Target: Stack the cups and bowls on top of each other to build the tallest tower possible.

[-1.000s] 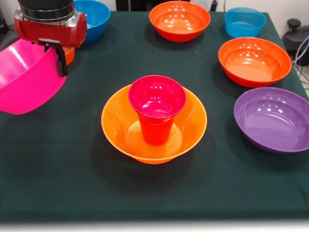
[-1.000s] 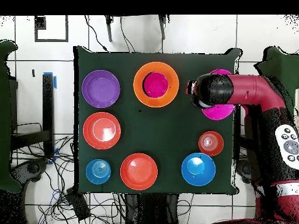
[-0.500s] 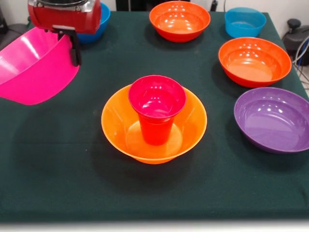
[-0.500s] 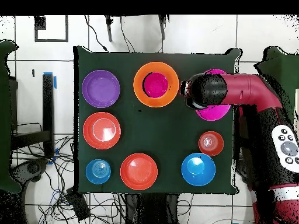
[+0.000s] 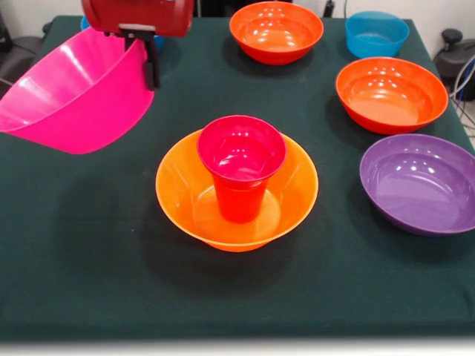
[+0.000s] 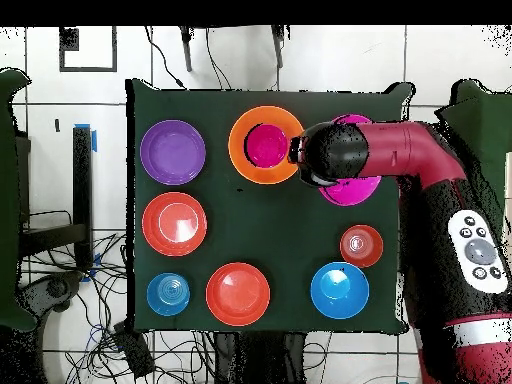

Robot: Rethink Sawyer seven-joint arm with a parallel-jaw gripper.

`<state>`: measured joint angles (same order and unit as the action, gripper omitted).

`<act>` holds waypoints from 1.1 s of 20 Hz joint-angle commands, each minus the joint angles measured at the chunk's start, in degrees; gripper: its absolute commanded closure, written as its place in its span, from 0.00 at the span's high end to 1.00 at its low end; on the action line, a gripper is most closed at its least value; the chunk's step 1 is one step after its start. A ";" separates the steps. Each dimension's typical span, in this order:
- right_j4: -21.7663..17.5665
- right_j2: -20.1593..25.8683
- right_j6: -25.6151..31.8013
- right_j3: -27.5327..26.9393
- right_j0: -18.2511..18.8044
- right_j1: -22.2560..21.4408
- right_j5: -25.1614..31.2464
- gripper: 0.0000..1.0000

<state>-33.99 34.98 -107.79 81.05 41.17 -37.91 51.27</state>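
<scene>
My gripper (image 5: 147, 73) is shut on the rim of a large pink bowl (image 5: 82, 96) and holds it tilted in the air, left of the tower. One finger (image 5: 152, 73) shows outside the bowl's wall. The tower is a large yellow-orange flared bowl (image 5: 182, 196) with a red-pink cup (image 5: 241, 167) upright in it, at the table's middle. In the overhead view the arm's head covers the gripper; the pink bowl (image 6: 355, 190) shows beside the yellow-orange bowl (image 6: 238, 150) and the cup (image 6: 266, 146).
Two orange-red bowls (image 5: 276, 31) (image 5: 391, 93), a small blue bowl (image 5: 376, 33) and a purple bowl (image 5: 419, 182) stand at the right. The overhead view also shows a blue bowl (image 6: 339, 290) and a small orange bowl (image 6: 361, 245) near the arm.
The gripper has carried the pink bowl up and toward the tower, to the right in the front view. The other vessels have not moved.
</scene>
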 commanded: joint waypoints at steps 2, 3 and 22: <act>0.73 -2.76 2.91 2.84 -2.84 0.30 4.85 0.00; 0.78 -2.80 2.92 2.83 -2.90 0.34 4.77 0.00; 1.66 -3.27 1.16 2.89 -4.38 0.61 3.43 0.00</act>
<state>-32.19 34.88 -107.79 81.21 39.29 -38.21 51.27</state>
